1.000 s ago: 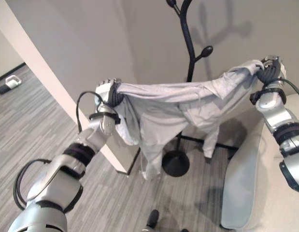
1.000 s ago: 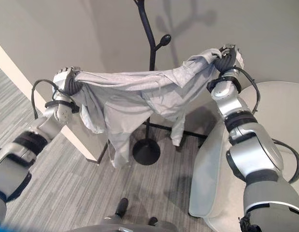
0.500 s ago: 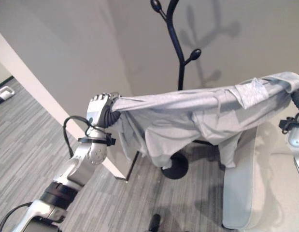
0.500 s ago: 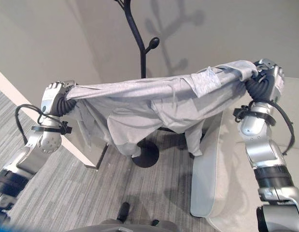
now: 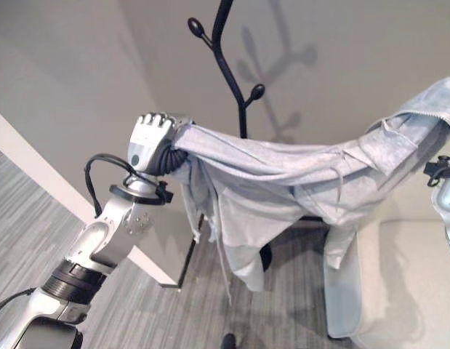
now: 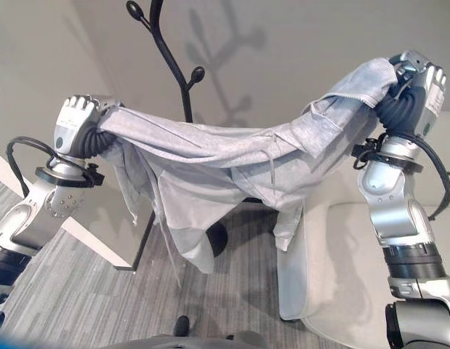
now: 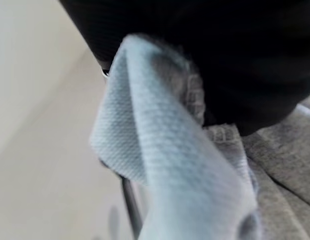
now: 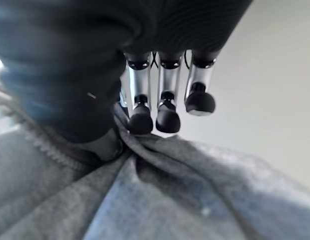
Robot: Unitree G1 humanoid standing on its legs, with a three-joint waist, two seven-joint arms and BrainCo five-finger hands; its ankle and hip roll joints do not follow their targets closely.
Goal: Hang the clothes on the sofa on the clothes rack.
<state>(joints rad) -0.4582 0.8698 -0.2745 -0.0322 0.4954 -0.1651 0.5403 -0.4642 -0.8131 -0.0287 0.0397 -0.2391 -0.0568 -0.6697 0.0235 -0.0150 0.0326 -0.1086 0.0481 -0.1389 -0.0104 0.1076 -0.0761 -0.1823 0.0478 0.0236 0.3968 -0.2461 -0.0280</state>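
A light grey garment [image 6: 232, 163] hangs stretched in the air between my two hands, its body and sleeves drooping toward the floor. My left hand [image 6: 75, 127] is shut on the garment's left end, held up at the left. My right hand [image 6: 410, 80] is shut on the other end, raised higher at the upper right; its fingers [image 8: 142, 117] curl over the cloth [image 8: 160, 195]. The black clothes rack [image 6: 174, 73], with knobbed hooks, stands behind the garment against the wall. Its pole is partly hidden by the cloth. The light grey sofa [image 6: 334, 283] sits at the lower right.
A white partition wall [image 5: 43, 182] with a corner runs along the left, close beside my left arm. Grey striped carpet [image 6: 79, 305] covers the floor. The rack's round black base [image 6: 217, 236] sits on the floor behind the hanging cloth.
Both hands have lifted the garment higher, both about the same. The cloth now sags in the middle. The camera has tilted up, so the rack's top hooks show lower in view.
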